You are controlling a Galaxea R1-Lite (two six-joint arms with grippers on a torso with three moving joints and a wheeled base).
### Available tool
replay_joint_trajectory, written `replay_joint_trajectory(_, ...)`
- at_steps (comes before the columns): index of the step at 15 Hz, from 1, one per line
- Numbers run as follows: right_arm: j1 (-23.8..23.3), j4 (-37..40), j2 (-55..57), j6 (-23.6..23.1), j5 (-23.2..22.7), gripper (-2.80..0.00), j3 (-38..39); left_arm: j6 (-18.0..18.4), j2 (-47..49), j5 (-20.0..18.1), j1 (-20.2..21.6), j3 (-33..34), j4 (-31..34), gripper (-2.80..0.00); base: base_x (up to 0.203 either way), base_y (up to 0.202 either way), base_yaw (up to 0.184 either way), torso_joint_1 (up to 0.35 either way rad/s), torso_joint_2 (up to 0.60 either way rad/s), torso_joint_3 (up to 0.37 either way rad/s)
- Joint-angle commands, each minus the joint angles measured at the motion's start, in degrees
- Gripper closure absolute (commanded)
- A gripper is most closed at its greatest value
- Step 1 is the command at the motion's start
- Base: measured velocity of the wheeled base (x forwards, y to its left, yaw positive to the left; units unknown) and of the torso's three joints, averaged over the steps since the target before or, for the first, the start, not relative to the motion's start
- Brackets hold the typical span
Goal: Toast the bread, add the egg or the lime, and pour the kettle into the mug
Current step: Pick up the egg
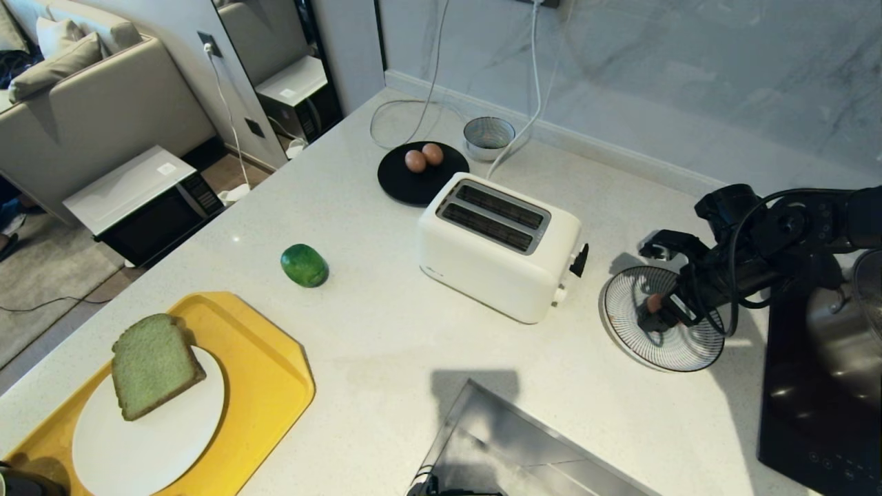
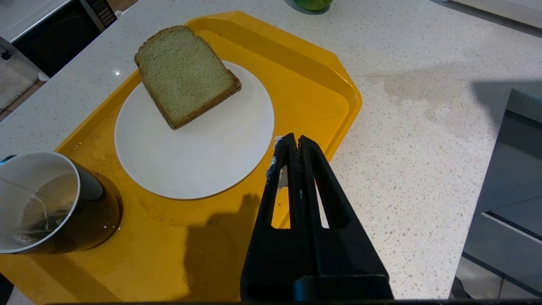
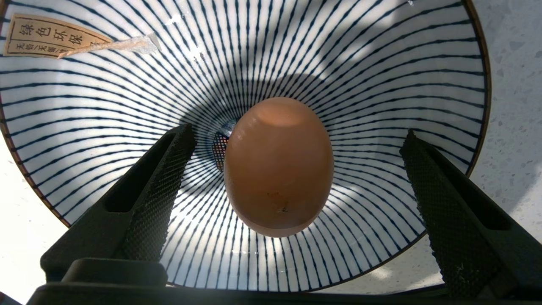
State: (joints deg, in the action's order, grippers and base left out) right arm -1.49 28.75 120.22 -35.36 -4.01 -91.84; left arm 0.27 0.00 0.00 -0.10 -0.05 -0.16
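- Right gripper (image 3: 296, 140): inside the striped bowl (image 3: 381, 63), fingers spread wide, gripping nothing. In the head view it sits over the bowl (image 1: 634, 337) to the right of the toaster (image 1: 499, 246).
- Egg (image 3: 278, 166): lies in the bottom of the striped bowl, between the two spread fingers (image 3: 159, 182), with a gap on each side; neither finger touches it. In the head view only a small pinkish part of it (image 1: 652, 302) shows by the fingertips.
- Left gripper (image 2: 295, 142): fingers pressed together, holding nothing, poised above the edge of the yellow tray (image 2: 322, 84) just beside the white plate (image 2: 203, 165).
- Bread (image 2: 184, 74): pale green slice with brown crust, lying flat on the far part of the white plate, partly overhanging its rim; apart from the left gripper.
- Mug (image 2: 46, 203): on the yellow tray near the plate, dark outside, white inside, with liquid and a tea bag in it.
- Lime (image 1: 304, 265): on the counter (image 1: 386, 331) between the tray and the toaster, well apart from both grippers.
- Two more eggs (image 1: 424, 158): side by side on a black plate (image 1: 413, 186) behind the toaster.
- Toaster: white, two empty slots, middle of the counter.
- Small patterned bowl (image 1: 488, 136): behind the black plate, near the wall.
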Motion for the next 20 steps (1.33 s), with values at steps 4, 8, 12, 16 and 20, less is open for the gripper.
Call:
replay_joint_trajectory(4, -0.01, 0.17, -0.12, -0.23, -0.03, 0.00, 0.00, 0.06, 0.09, 0.00, 0.01, 0.02, -0.02, 0.00, 0.000, 0.000, 0.000, 0.000, 0.00, 0.000)
replay_joint_trajectory(8, -0.01, 0.17, -0.09, -0.23, -0.03, 0.00, 0.09, 0.00, 0.09, 0.00, 0.01, -0.04, -0.02, 0.00, 0.000, 0.000, 0.000, 0.000, 0.00, 0.000)
replay_joint_trajectory(12, -0.01, 0.17, -0.35, -0.23, -0.02, 0.00, 0.09, 0.00, 0.09, 0.00, 0.01, 0.04, -0.02, 0.00, 0.000, 0.000, 0.000, 0.000, 0.00, 0.000)
replay_joint_trajectory(16, -0.01, 0.17, -1.48, -0.14, 0.05, 0.00, 0.17, 0.00, 0.09, 0.00, 0.01, -0.04, -0.02, 0.00, 0.000, 0.000, 0.000, 0.000, 0.00, 0.000)
replay_joint_trajectory(20, 0.05, 0.20, -4.95, 0.61, -0.07, 0.00, 0.30, 0.00, 0.09, 0.00, 0.01, -0.02, -0.02, 0.00, 0.000, 0.000, 0.000, 0.000, 0.00, 0.000)
